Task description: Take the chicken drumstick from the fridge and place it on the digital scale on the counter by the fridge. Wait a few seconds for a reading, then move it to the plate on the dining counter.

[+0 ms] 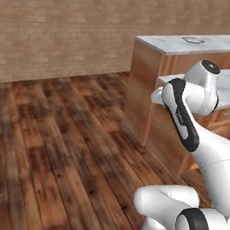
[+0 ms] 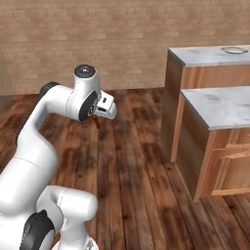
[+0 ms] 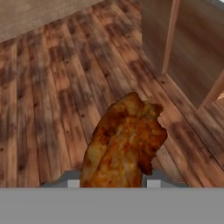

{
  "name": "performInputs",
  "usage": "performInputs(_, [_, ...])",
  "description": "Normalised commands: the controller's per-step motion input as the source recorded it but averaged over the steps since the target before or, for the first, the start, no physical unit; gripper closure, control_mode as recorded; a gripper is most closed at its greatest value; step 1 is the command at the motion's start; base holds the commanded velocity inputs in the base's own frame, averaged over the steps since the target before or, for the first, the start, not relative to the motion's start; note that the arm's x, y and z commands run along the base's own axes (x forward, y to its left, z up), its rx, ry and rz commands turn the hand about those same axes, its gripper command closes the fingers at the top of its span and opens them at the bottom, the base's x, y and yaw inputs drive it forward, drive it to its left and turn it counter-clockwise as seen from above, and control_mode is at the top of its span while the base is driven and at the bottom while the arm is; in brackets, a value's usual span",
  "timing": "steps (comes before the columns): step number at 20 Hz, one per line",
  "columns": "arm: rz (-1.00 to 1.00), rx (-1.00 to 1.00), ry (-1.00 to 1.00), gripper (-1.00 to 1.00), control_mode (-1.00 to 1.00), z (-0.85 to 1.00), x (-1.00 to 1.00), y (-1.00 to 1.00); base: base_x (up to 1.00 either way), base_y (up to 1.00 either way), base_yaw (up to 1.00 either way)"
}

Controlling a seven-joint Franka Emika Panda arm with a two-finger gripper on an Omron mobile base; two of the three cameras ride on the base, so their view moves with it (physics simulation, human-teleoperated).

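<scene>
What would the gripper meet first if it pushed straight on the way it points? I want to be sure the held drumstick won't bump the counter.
Probably the wooden floor. The gripper, shut on the chicken drumstick, points down at bare planks; the counter's wooden panelling lies off to one side, though depth is unclear.

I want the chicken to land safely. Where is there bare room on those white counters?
The lower marble counter looks bare all over, bordered by the taller counter behind it. The tall dining counter is bare too, except near its far end, where the plate sits. The claw carries the chicken drumstick over wooden floor.
</scene>
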Motion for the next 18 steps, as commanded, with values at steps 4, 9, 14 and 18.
performInputs(4, [0.0,0.0,0.0,1.0,1.0,0.0,0.0,0.0,1.0,0.53,-0.19])
performInputs(9, [0.0,0.0,0.0,1.0,1.0,0.0,0.0,0.0,1.0,0.53,-0.2])
performInputs(14, [0.0,0.0,0.0,1.0,1.0,0.0,0.0,0.0,1.0,0.52,-0.21])
performInputs(18, [0.0,0.0,0.0,1.0,1.0,0.0,0.0,0.0,1.0,0.57,-0.21])
